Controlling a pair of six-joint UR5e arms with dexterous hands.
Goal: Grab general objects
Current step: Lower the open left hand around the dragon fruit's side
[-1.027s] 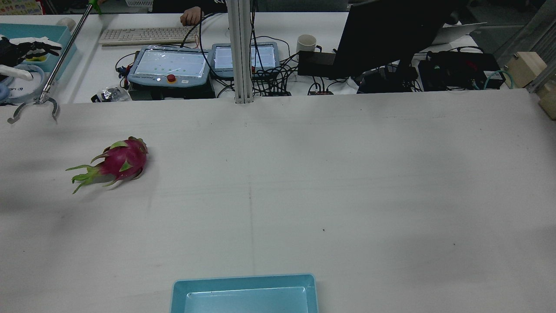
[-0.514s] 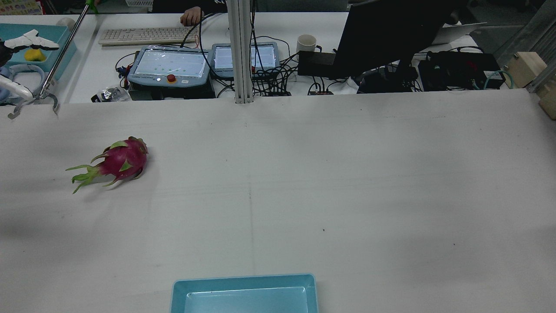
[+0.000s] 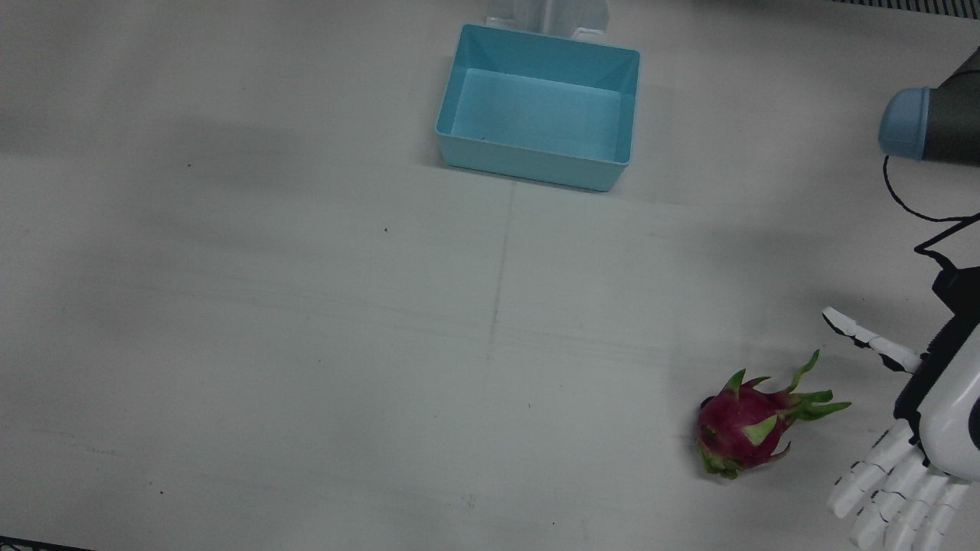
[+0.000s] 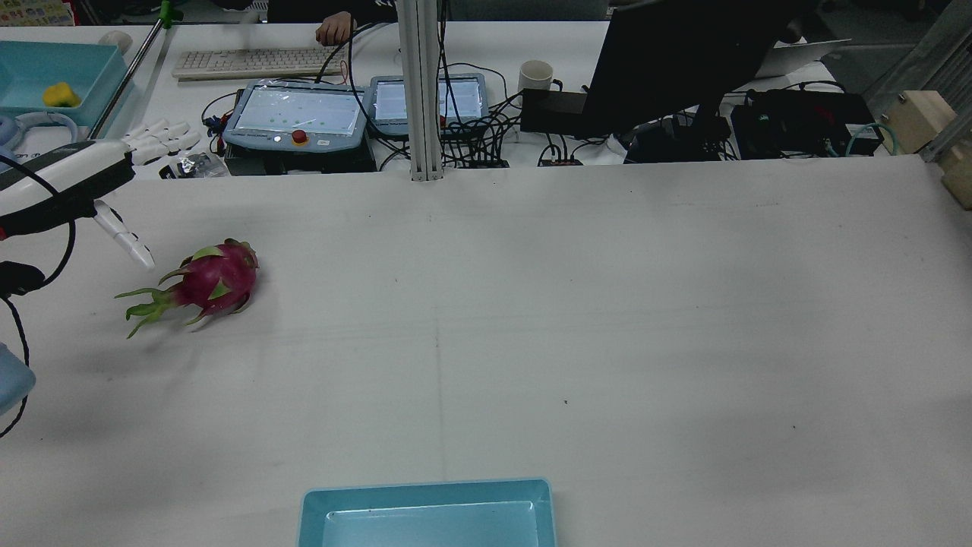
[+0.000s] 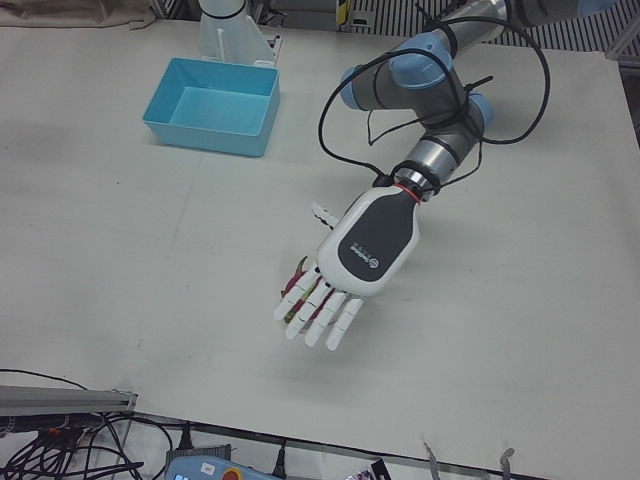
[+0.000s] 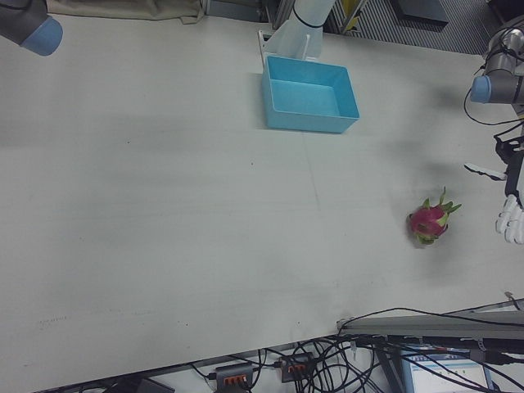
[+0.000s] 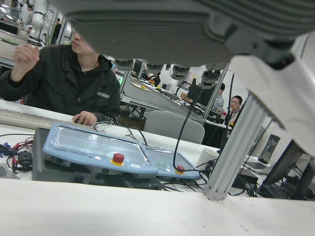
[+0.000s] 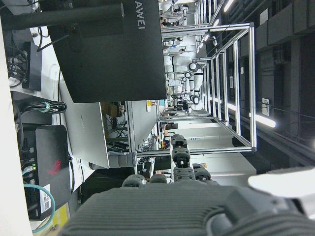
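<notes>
A pink dragon fruit (image 3: 744, 430) (image 4: 211, 282) (image 6: 429, 221) with green tips lies on the white table, on my left arm's side. My left hand (image 3: 915, 451) (image 4: 76, 173) (image 5: 362, 258) (image 6: 512, 214) hovers open just outward of its leafy end, fingers spread and thumb pointing toward it, not touching. In the left-front view the hand covers most of the fruit (image 5: 293, 291). A light blue bin (image 3: 528, 165) (image 4: 425, 492) (image 6: 309, 119) stands empty near the pedestals. My right hand (image 8: 179, 196) shows only in its own view, fingers extended and holding nothing.
Beyond the table's far edge are teach pendants (image 4: 296, 114), a keyboard (image 4: 254, 61), a mug (image 4: 535, 74), a monitor (image 4: 683, 61) and cables. An aluminium post (image 4: 421, 91) rises at the middle. A person's grabber stick (image 4: 127, 72) leans at back left. A person (image 7: 64, 83) sits there.
My left hand has swung in from the left edge to beside the dragon fruit. The person's grabber claw is still at the table's edge. The fruit has not moved.
</notes>
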